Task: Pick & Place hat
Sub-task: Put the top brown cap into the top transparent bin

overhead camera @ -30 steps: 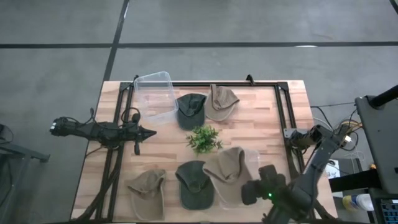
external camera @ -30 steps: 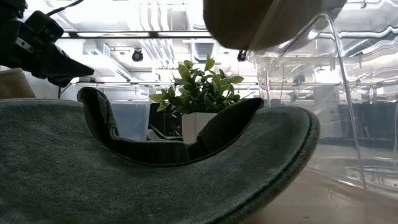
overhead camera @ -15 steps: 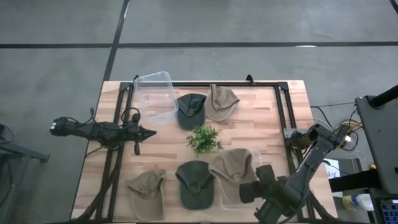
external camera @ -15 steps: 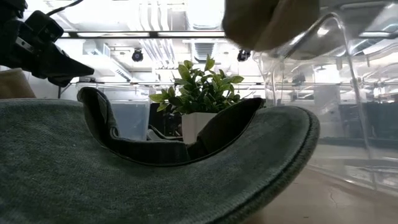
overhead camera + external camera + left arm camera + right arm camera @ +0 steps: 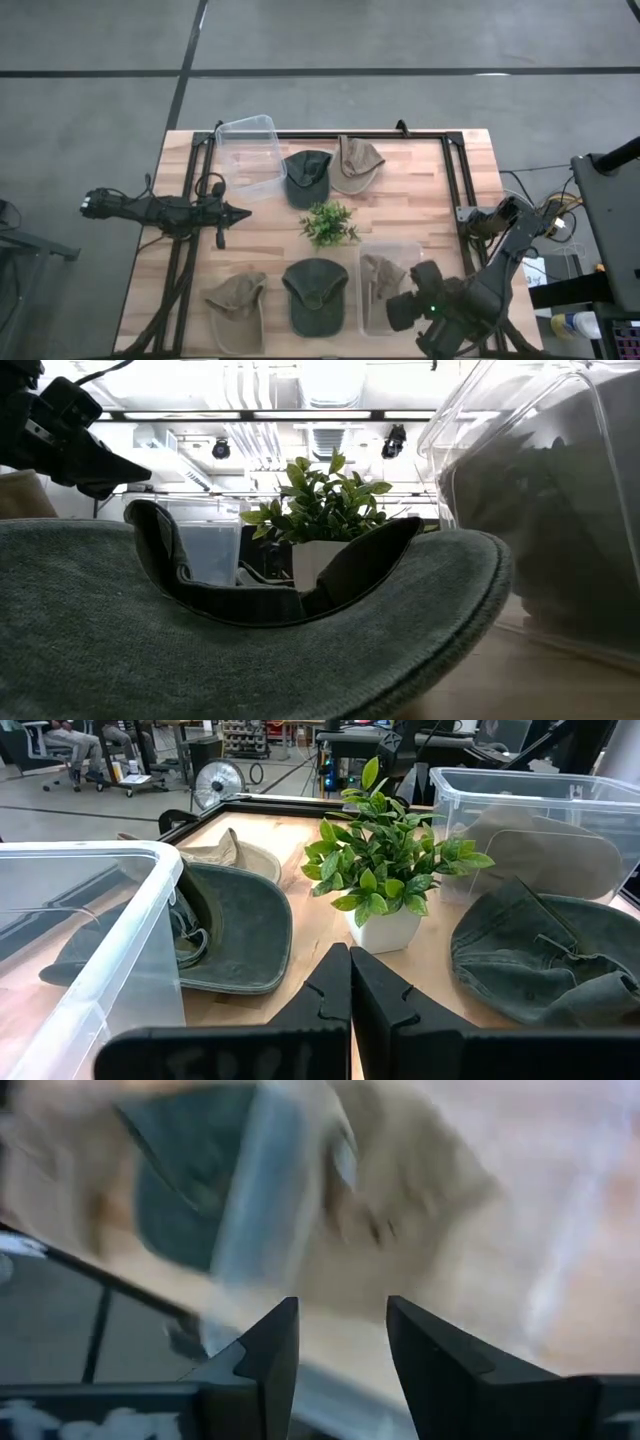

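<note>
A tan hat (image 5: 383, 275) lies crumpled inside the clear bin (image 5: 365, 310) at the table's near right. It shows as a dark mass behind the bin wall in the low view (image 5: 545, 530), and as a blur beyond the fingers in the right wrist view (image 5: 420, 1190). My right gripper (image 5: 402, 308) (image 5: 342, 1305) hovers over the bin's near right part, open, with nothing between its fingers. My left gripper (image 5: 240, 212) (image 5: 350, 982) waits shut above the table's left side, clear of every hat.
A dark green hat (image 5: 315, 295) and a tan hat (image 5: 237, 300) lie near the front edge. Another green hat (image 5: 306, 178) and tan hat (image 5: 355, 165) lie at the back. A small potted plant (image 5: 327, 222) stands mid-table. A second clear bin (image 5: 250, 155) sits far left.
My right gripper has opened and let go of the tan hat. The hat, which hung spread out above the bin, has fallen into it and lies bunched up there.
</note>
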Robot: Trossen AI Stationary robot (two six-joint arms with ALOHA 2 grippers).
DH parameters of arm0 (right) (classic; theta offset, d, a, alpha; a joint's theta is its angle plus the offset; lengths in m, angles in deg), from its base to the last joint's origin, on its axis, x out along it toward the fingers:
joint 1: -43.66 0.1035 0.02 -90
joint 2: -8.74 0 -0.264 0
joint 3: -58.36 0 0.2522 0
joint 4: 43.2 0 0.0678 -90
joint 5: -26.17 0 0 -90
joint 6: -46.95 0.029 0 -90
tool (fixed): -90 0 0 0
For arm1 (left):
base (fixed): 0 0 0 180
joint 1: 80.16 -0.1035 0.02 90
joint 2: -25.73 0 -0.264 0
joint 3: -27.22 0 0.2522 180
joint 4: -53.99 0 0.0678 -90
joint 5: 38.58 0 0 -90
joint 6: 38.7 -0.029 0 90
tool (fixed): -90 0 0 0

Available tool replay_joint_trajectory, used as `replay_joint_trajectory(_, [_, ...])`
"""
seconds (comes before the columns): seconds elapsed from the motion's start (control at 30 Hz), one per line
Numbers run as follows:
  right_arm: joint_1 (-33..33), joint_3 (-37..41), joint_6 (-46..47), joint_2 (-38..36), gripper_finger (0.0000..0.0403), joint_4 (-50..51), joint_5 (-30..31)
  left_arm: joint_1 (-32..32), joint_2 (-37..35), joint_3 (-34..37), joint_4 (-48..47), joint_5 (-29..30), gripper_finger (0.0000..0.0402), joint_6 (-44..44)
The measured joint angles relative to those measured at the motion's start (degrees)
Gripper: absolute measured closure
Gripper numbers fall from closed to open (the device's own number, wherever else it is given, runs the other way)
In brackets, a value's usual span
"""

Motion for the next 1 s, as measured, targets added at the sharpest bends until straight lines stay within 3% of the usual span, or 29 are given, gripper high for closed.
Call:
replay_joint_trajectory(0.27, [-5.48,0.26,-12.04,-0.99,0.0266,-0.02,21.16,0.02,0.02,0.0,-0.02,0.02,0.0401,0.0])
replay_joint_trajectory(0.77, [-27.51,0.15,-29.83,-3.77,0.0277,-3.53,21.12,0.01,0.02,0.0,0.0,0.05,0.0401,-0.5])
replay_joint_trajectory(0.9, [-33.01,0.15,-35.84,-4.81,0.0273,-8.11,17.07,-0.19,0.02,0.02,0.14,6.12,0.0401,-12.36])
replay_joint_trajectory(1.0, [-36.58,0.15,-41.39,-5.44,0.0273,-12.05,12.63,-0.17,0.02,0.04,0.48,8.64,0.0401,-16.22])
